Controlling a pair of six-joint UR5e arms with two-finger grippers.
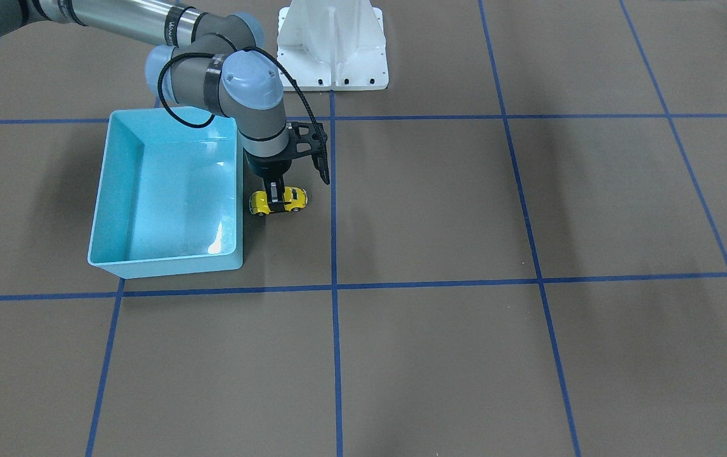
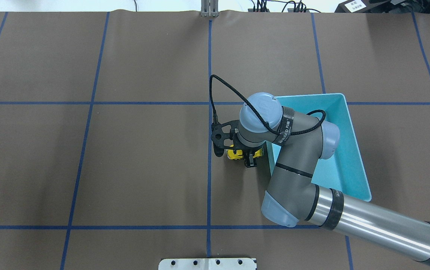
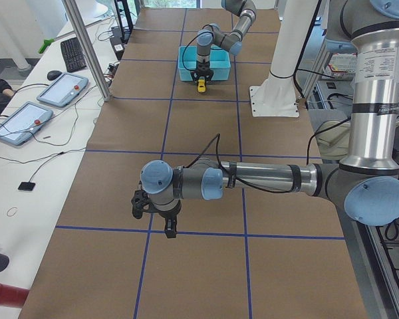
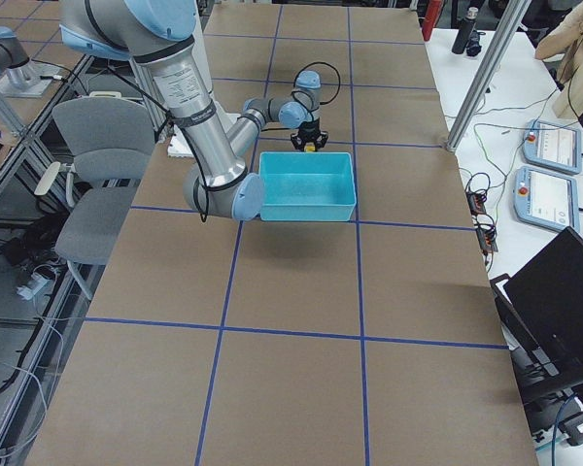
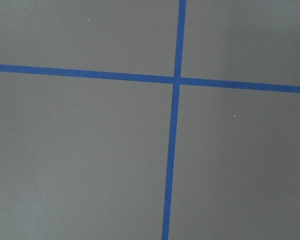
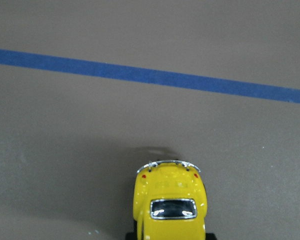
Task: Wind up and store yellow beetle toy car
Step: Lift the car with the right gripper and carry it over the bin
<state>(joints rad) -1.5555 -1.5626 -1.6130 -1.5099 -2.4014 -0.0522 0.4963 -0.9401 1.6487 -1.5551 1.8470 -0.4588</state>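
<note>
The yellow beetle toy car (image 1: pixel 297 198) sits on or just above the brown table, right beside the light blue bin (image 1: pixel 163 263). My right gripper (image 1: pixel 276 202) points straight down and is shut across the car's middle. The overhead view shows the car (image 2: pixel 233 153) partly hidden under the wrist, with the bin (image 2: pixel 354 142) next to it. The right wrist view shows the car's rear end (image 6: pixel 170 200) at the bottom edge. My left gripper (image 3: pixel 161 226) hovers well above bare table far from the car; I cannot tell whether it is open or shut.
The bin holds nothing. A white arm mount (image 1: pixel 332 44) stands at the robot's edge of the table. Blue tape lines cross the brown mat. Tablets and cables (image 3: pixel 60 90) lie on a side table beyond the far edge.
</note>
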